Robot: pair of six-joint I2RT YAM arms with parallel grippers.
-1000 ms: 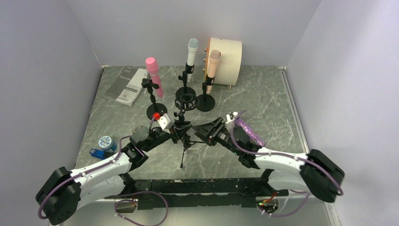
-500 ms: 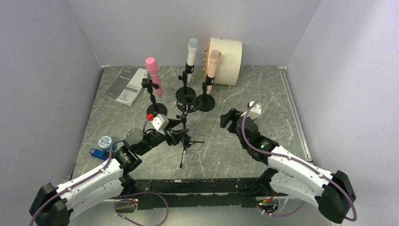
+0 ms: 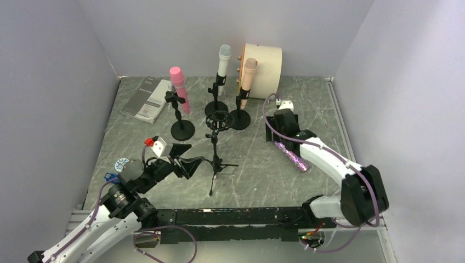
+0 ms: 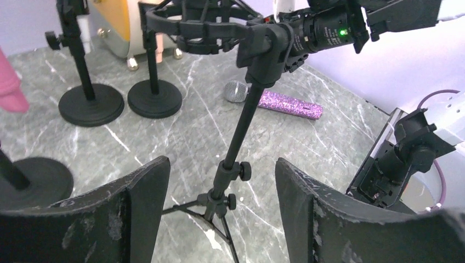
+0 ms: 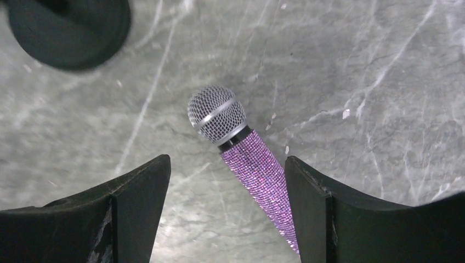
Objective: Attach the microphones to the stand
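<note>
Left gripper (image 4: 219,167): jaws open, empty, facing tripod stand (image 4: 244,123)
Right gripper (image 5: 226,161): jaws open above purple mic (image 5: 257,170) on counter (image 5: 384,82)

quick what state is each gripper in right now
Left gripper: open, empty.
Right gripper: open, empty, above the purple glitter microphone with silver mesh head.

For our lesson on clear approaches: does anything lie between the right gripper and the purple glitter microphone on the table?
Nothing visible does. The right gripper hangs open directly over the purple glitter microphone, which lies flat on the bare table, apart from the nearest stand base.
</note>
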